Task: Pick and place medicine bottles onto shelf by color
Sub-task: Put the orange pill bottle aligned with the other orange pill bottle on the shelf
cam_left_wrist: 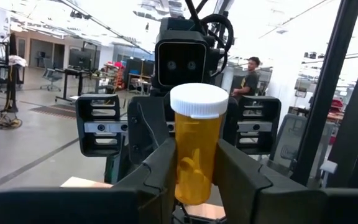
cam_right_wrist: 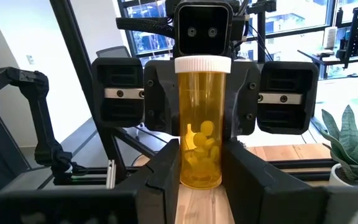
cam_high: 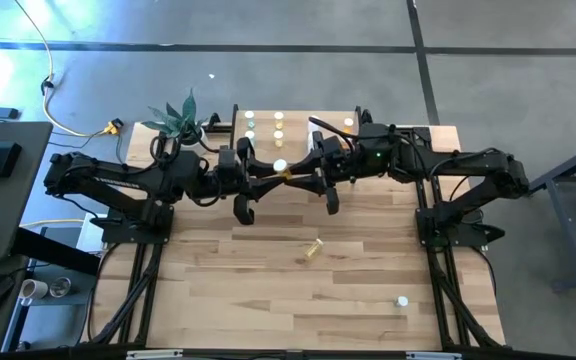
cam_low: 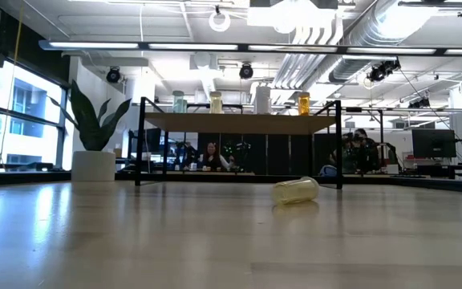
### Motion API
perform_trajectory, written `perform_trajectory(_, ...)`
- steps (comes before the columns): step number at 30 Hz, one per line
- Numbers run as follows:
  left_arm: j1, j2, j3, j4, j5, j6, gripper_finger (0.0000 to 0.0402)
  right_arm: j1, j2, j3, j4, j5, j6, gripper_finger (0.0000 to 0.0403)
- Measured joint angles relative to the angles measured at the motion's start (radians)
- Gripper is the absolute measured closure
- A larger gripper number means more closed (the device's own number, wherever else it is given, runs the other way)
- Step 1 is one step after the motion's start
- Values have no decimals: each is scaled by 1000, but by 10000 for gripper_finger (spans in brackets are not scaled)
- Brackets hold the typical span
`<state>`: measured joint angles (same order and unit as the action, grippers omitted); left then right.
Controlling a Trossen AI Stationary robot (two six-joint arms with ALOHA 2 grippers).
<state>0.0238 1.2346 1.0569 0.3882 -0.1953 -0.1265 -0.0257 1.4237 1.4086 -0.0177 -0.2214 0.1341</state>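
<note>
Left end effector [cam_high: 271, 176]: I see it meeting the right one above the surface [cam_high: 268, 290], just in front of the shelf [cam_high: 298, 125], fingers [cam_left_wrist: 160, 168] closed on the orange bottle [cam_high: 280, 168].
Right end effector [cam_high: 298, 175]: its fingers [cam_right_wrist: 247, 168] pinch the same upright bottle.
Yellow bottle [cam_high: 313, 248]: I see it lying mid-surface.
White bottle [cam_high: 402, 301]: near the front right.
Shelf top: several bottles standing.

A: Camera positions?
B: 1 overhead, facing straight down on the whole surface [cam_high: 268, 290]. 1 at surface height, facing level toward the shelf [cam_low: 243, 122].
A: Wrists?
B: 2, facing each other closely, sharing 1 orange bottle [cam_left_wrist: 197, 149].
</note>
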Motion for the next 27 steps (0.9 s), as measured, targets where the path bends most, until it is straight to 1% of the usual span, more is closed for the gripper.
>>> perform_trajectory(8,0,0,0,-31,4,0,315,1,2,0,-26,14,-8,307)
perform_trajectory(10,0,-1,0,-48,4,0,315,1,3,0,-39,17,-12,299)
perform_trajectory(13,0,-1,0,-79,0,0,315,1,5,0,-77,22,-4,275)
perform_trajectory(16,0,-1,0,-113,-14,0,316,1,5,0,-133,52,-3,249)
perform_trajectory(19,0,-1,0,-149,-46,22,316,-3,1,0,-211,59,-3,231)
perform_trajectory(27,0,-1,0,-268,-82,14,316,-53,-16,0,-453,63,-19,224)
